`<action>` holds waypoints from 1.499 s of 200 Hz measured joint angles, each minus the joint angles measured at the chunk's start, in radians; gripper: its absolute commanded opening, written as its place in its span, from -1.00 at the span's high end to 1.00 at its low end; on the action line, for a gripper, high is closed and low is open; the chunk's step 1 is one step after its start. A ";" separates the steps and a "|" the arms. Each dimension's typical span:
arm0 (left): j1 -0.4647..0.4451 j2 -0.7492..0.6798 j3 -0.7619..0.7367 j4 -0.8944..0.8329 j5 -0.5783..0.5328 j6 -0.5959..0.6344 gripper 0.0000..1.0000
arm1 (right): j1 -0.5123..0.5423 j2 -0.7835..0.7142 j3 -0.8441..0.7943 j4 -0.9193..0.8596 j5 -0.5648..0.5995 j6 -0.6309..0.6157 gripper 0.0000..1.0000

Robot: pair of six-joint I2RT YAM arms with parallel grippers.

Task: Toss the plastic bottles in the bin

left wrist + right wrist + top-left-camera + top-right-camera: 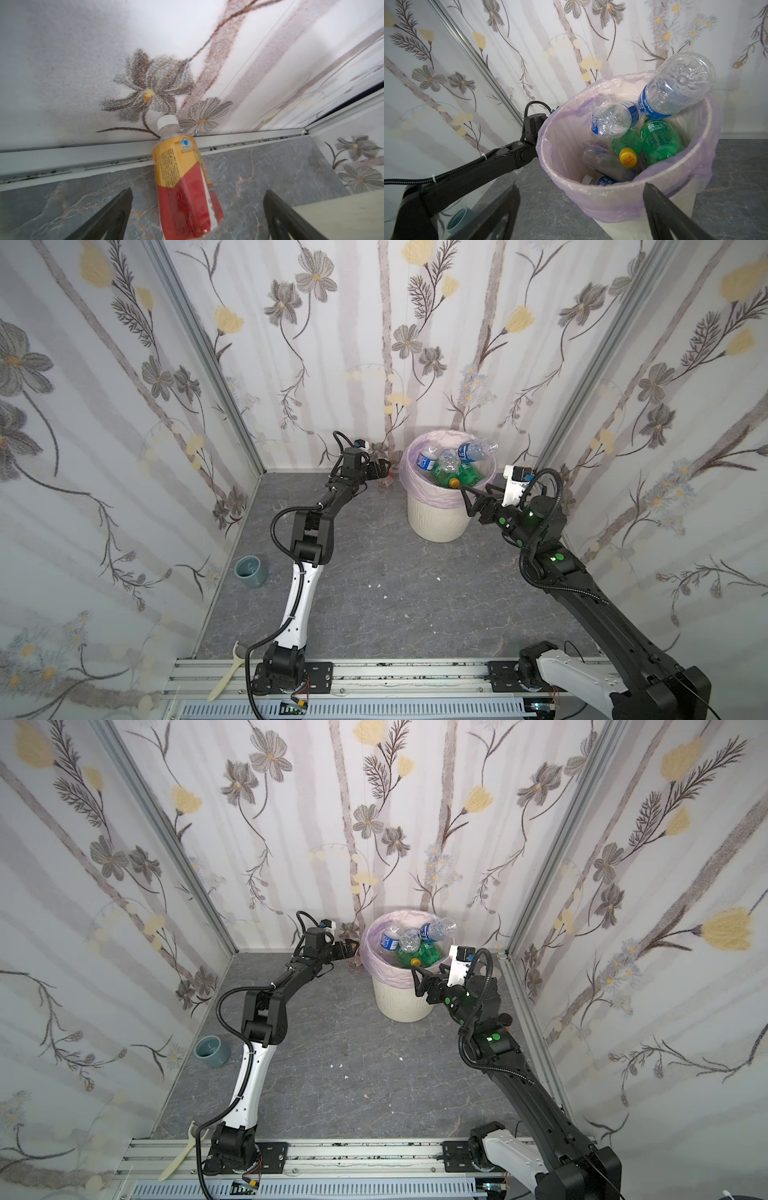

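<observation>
A red-and-yellow labelled plastic bottle (182, 187) with a white cap lies on the grey floor by the back wall, left of the bin (440, 526). My left gripper (197, 191) is open, a finger on each side of the bottle's lower end, touching neither side. In both top views the left gripper (382, 467) (349, 947) hides most of that bottle (387, 481). The bin (708, 124), lined with a lilac bag, holds several bottles: clear blue-labelled ones (675, 87) and green ones (658, 141). My right gripper (580, 187) (476, 491) hangs open and empty at the bin's near rim.
A grey-blue cup (250, 571) (459, 222) stands by the left wall. A cream plastic tool (226, 672) leans on the front rail. Floral walls close in on three sides. The left arm (477, 172) stretches along the floor beside the bin.
</observation>
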 measured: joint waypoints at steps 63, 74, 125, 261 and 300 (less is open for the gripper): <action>-0.015 0.084 0.069 -0.061 -0.025 -0.029 -0.89 | 0.000 -0.096 -0.016 0.001 -0.008 -0.007 -0.86; -0.023 0.089 0.069 -0.071 -0.026 -0.029 -0.87 | 0.000 -0.113 -0.021 0.001 -0.007 -0.007 -0.86; -0.050 0.088 0.044 -0.082 -0.058 -0.028 -0.65 | 0.000 -0.172 -0.043 -0.002 -0.006 -0.008 -0.86; -0.046 -0.199 -0.369 -0.113 -0.125 0.021 -0.20 | 0.000 -0.280 -0.110 -0.008 0.027 -0.011 -0.86; -0.062 -0.486 -0.723 -0.124 -0.164 0.092 -0.19 | 0.000 -0.318 -0.156 -0.003 0.027 -0.011 -0.86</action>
